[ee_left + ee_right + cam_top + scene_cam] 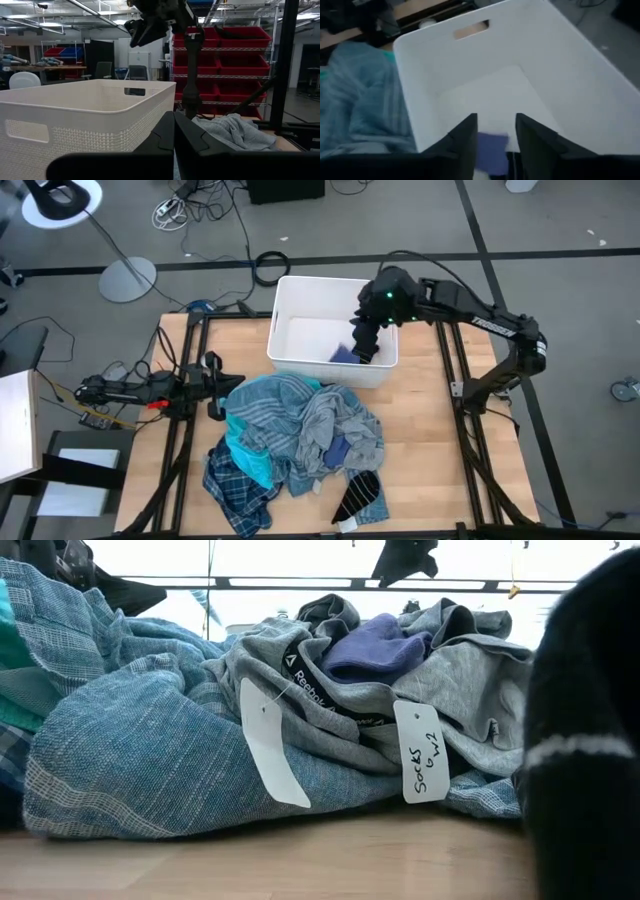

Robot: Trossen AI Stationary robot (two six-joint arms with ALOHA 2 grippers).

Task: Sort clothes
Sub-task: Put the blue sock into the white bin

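Hanging over the white bin (300,330), the right tool (366,346) has its fingers (465,142) spread apart with nothing between them, and a small blue item (492,147) shows in the gap, lying on the bin floor right below. From above you can see that same blue piece (343,354) inside the bin, near the wall that faces the heap. The left tool (212,385) is raised at the worktop's (420,440) left edge, fingers (187,137) pressed together and empty, just beside the clothes (295,430). That heap is in the middle of the worktop, in front of the bin: blue-grey striped shirt (270,405) on top, grey top (330,430), turquoise piece (245,460), plaid shirt (235,490) at the near left, and black striped socks (358,495) at the near right. Up close, the grey stuff has two paper tags (420,752), one handwritten "Socks", and a purple-blue sock (375,648) nestled on top.
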